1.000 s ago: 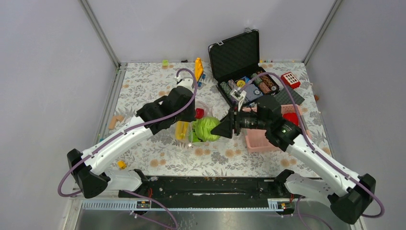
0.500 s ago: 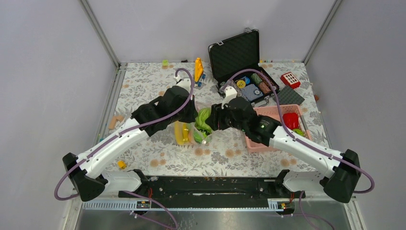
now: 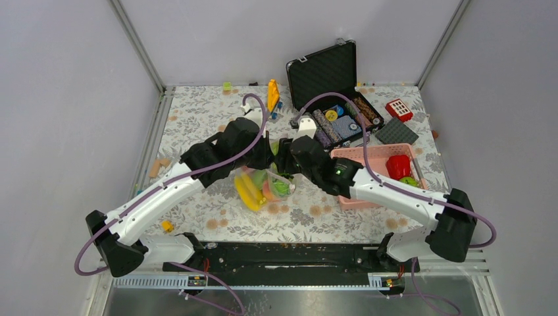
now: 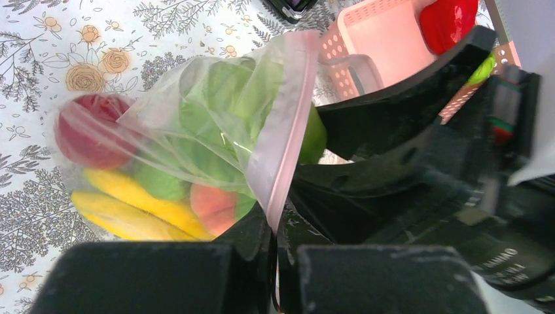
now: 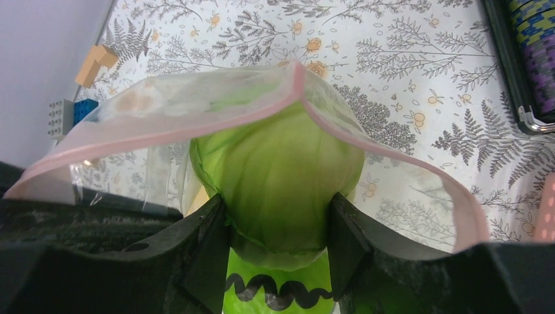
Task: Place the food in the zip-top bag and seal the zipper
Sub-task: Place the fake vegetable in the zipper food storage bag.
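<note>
Presently: floral-patterned tabletop [image 3: 197,112], grey walls [image 3: 79,66]. My left gripper [image 4: 275,261] pinches the pale-pink zipper strip [image 4: 283,144] of the clear zip-top bag [image 4: 196,118]; my right gripper [image 5: 276,219], stretched leftward, clamps a pale-green plastic cabbage [image 5: 278,163] in the bag's mouth.

Now — green cabbage [image 5: 278,176] partway into zip-top bag [image 5: 150,111]

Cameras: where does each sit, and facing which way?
Top external: above and behind the robot, looking down on the table; left arm and right arm show.
Left wrist: looking along the left gripper at the zip-top bag; the right arm shows too.
Right wrist: looking along the right gripper at the green vegetable held at the bag's mouth.
Shared: both wrist views show the pink zipper.
</note>
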`<state>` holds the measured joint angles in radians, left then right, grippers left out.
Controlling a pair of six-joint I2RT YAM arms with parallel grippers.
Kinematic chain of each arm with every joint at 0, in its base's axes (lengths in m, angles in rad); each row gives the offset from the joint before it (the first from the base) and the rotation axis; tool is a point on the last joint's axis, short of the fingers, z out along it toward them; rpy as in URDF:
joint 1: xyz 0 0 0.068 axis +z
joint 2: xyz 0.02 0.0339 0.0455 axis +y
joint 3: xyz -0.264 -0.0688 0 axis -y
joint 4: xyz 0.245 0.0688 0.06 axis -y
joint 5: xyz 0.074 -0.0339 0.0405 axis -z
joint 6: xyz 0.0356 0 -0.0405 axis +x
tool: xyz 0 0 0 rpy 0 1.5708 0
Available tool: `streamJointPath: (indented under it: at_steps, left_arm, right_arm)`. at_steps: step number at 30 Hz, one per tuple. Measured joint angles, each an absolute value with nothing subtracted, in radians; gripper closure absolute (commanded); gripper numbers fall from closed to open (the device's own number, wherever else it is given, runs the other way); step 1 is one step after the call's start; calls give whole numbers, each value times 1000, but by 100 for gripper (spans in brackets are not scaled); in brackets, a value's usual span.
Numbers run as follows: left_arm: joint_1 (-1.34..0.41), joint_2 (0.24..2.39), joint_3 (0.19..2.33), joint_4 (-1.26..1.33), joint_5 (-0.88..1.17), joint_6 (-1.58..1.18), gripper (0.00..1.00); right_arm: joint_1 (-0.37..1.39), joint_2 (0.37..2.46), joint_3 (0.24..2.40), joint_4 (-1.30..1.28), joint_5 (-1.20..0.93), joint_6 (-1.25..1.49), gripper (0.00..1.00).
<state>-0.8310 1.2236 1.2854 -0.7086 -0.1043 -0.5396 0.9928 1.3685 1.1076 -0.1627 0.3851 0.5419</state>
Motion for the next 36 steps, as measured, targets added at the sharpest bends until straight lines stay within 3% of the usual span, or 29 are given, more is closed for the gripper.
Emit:
streamJointPath:
  at_steps: [6, 12, 19, 26, 36]
  left_arm:
    - [-828, 1196, 1280, -713, -107, -543, 100]
    - [-828, 1144, 1258, -719, -126, -551, 100]
    - [-830, 1092, 1236, -772, -144, -555, 100]
    - [-833, 1062, 1206, -742, -207, -580, 100]
    - [-833, 1055, 1200, -728, -253, -585, 100]
  right_arm:
    - [1011, 1446, 1160, -175, 395, 542, 60]
    - [1023, 1449, 1164, -158, 323, 496, 39]
    - [1014, 1467, 1241, -259, 256, 387, 1]
    - [1020, 1423, 1274, -356, 221, 296, 0]
    - [1028, 1178, 1250, -383, 241, 248, 0]
